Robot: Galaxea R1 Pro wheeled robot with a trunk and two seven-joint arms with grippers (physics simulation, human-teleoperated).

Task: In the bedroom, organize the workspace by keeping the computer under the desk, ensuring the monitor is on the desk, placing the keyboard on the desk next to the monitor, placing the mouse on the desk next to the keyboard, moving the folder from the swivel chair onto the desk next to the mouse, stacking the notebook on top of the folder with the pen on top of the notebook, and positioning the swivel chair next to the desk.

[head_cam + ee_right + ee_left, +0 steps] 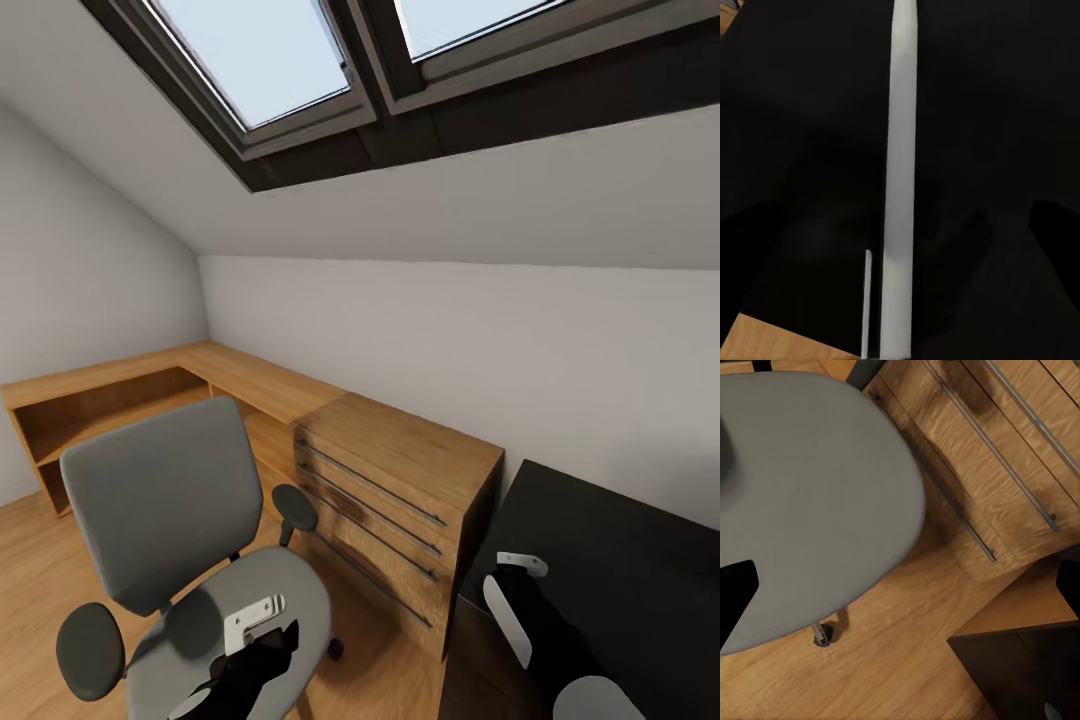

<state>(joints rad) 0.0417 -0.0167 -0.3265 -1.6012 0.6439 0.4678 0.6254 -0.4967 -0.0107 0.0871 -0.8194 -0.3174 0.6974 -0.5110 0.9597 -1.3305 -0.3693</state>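
Note:
The swivel chair (160, 500) stands at the lower left, with a grey seat and back and black armrests. My left gripper (262, 640) hangs open well above its bare seat (810, 495), fingers wide apart. My right gripper (515, 590) is over the near corner of the black-topped desk (620, 560) and looks open, its fingers dim against the dark top (802, 112). In the right wrist view a long white strip (902, 150) runs across the black surface, with a thin white stick (868, 304) beside it. I cannot tell what either is. The computer, monitor, keyboard, mouse, folder and notebook are out of view.
A low light-wood cabinet (400, 480) with long bar handles stands between chair and desk, close to the seat's edge (982, 457). Its open shelving (100, 410) runs along the wall to the left. A dark-framed skylight (300, 70) is overhead. Wood floor (892, 660) shows between chair and desk corner (1020, 675).

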